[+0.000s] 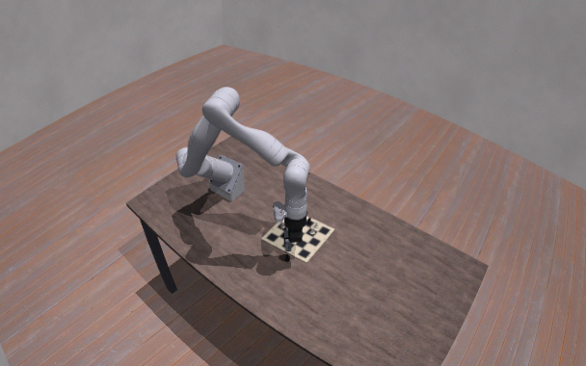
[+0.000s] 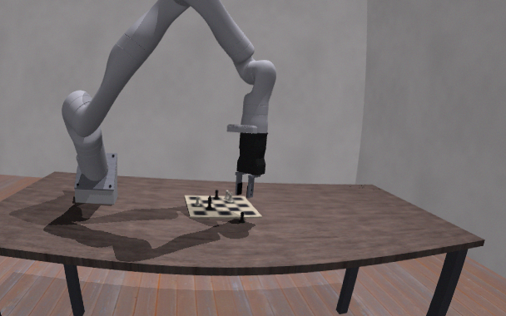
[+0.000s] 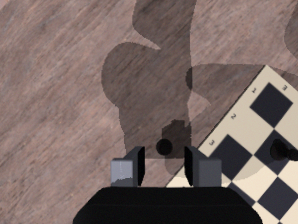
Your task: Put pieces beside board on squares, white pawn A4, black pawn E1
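Observation:
The small chessboard (image 1: 301,243) lies on the table and also shows in the exterior view (image 2: 222,206) and the wrist view (image 3: 260,156). A black pawn (image 2: 242,216) stands upright on the table just off the board's near corner; it also shows in the top view (image 1: 286,257). In the wrist view the pawn (image 3: 164,147) lies below and between my fingers. My gripper (image 2: 245,192) is open and empty, well above the board's edge. Two white pieces (image 2: 197,201) (image 2: 228,195) and two black pieces (image 2: 209,203) (image 2: 216,194) stand on the board.
The arm's base (image 2: 96,183) is mounted at the table's far left. The arm's shadow covers the table beside the board. The table's front edge runs some way in front of the board.

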